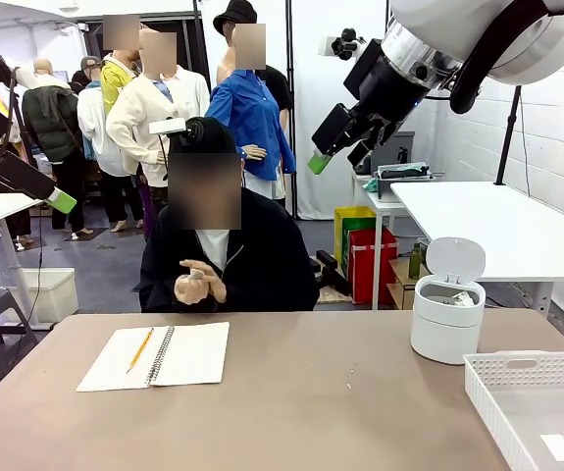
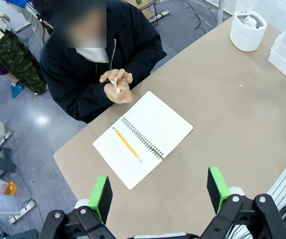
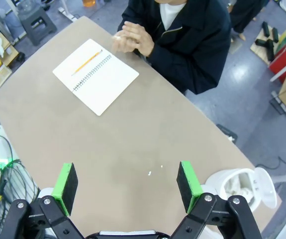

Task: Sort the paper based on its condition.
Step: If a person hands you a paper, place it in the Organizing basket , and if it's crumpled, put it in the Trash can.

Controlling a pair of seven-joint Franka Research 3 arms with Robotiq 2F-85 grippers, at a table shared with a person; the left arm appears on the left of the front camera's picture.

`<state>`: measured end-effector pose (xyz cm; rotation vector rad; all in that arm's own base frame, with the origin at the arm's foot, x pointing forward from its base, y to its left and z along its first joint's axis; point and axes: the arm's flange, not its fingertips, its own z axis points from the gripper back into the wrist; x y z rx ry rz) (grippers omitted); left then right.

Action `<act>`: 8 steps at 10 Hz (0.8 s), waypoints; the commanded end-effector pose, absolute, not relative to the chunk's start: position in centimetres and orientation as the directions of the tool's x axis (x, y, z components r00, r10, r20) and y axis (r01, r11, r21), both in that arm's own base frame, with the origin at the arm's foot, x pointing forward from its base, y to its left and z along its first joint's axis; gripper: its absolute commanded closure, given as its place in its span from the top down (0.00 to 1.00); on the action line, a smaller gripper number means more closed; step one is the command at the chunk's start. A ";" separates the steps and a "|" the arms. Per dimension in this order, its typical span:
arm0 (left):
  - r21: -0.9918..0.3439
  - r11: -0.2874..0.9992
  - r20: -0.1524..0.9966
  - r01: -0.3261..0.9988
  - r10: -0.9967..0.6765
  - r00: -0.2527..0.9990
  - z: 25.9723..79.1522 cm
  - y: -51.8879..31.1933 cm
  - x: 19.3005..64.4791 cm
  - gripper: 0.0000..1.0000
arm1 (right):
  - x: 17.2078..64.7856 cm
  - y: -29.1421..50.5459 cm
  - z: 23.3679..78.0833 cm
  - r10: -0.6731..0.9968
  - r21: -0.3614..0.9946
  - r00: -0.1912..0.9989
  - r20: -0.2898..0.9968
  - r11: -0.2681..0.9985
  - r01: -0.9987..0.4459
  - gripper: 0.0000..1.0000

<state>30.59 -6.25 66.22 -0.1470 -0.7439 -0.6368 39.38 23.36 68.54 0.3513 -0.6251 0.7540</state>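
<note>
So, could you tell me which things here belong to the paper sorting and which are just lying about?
Job: paper between the person's hands; white bin with crumpled paper inside; basket, probably a sorting spot.
Lying about: open notebook; pencil on it; label in the basket.

The paper [image 2: 114,84] is mostly buried between the person's hands [image 2: 123,92], only a white sliver pokes out. The basket [image 1: 532,368] runs off the right and bottom edges. Something white sits in the bin [image 1: 445,334], too small to make out. Same goes for the specks [image 3: 149,173] on the table [image 1: 340,402].
</note>
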 end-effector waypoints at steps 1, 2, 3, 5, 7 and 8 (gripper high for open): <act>0.096 0.804 0.671 0.587 -0.487 0.558 66.2 -6.3 30.6 1.00 | 39.4 23.3 68.5 0.531 0.069 0.562 0.634 0.685 -0.725 1.00; 0.096 0.804 0.671 0.587 -0.487 0.558 66.2 -6.3 30.6 1.00 | 39.4 23.3 68.5 0.531 0.069 0.562 0.634 0.685 -0.725 1.00; 0.096 0.804 0.671 0.587 -0.487 0.558 66.2 -6.3 30.6 1.00 | 39.4 23.3 68.5 0.531 0.069 0.562 0.634 0.685 -0.725 1.00; 0.096 0.804 0.671 0.587 -0.487 0.558 66.2 -6.3 30.6 1.00 | 39.4 23.3 68.5 0.531 0.069 0.562 0.634 0.685 -0.725 1.00; 0.096 0.804 0.671 0.587 -0.487 0.558 66.2 -6.3 30.6 1.00 | 39.4 23.3 68.5 0.531 0.069 0.562 0.634 0.685 -0.725 1.00; 0.096 0.804 0.671 0.587 -0.487 0.558 66.2 -6.3 30.6 1.00 | 39.4 23.3 68.5 0.531 0.069 0.562 0.634 0.685 -0.725 1.00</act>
